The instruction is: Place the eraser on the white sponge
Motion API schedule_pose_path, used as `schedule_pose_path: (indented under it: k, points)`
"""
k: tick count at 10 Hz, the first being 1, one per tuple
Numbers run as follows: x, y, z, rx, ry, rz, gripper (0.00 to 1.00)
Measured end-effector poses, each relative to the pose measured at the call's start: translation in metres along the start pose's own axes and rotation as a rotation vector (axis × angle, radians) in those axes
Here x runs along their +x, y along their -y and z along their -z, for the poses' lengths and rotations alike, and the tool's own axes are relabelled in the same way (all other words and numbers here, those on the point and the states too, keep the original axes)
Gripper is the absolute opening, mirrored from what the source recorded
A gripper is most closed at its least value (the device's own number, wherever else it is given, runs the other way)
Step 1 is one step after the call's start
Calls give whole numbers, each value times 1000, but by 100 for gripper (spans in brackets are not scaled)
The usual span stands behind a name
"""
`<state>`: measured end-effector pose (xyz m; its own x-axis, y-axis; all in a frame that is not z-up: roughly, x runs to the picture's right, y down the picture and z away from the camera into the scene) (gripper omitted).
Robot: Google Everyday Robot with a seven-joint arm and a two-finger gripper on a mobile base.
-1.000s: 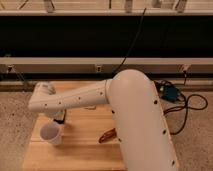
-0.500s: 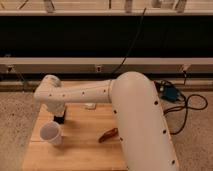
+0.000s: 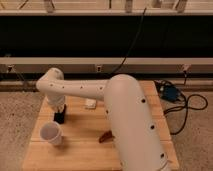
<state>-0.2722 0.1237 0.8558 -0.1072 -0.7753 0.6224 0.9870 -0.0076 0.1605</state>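
A white paper cup [image 3: 51,134] is standing at the near left of the wooden bench [image 3: 80,150], a reddish-brown object [image 3: 106,136] lying to its right. Just behind the cup the end effector [image 3: 60,117] is hanging low; whether it is gripping the eraser cannot be told. The white sponge [image 3: 90,104] is lying farther back, to the right, apart from the end effector

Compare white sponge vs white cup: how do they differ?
The white sponge is a flat pad; the white cup is taller and stands upright. The sponge lies mid-table beside the arm; the cup sits nearer the camera, close to the gripper. Both are whitish and rest on the wooden table.
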Motion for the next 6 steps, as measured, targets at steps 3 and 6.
schedule_pose_path:
  k: [3, 6]
  points:
    - [13, 4, 0, -29, 9, 39, 80]
    - [19, 1, 0, -55, 22, 55, 80]
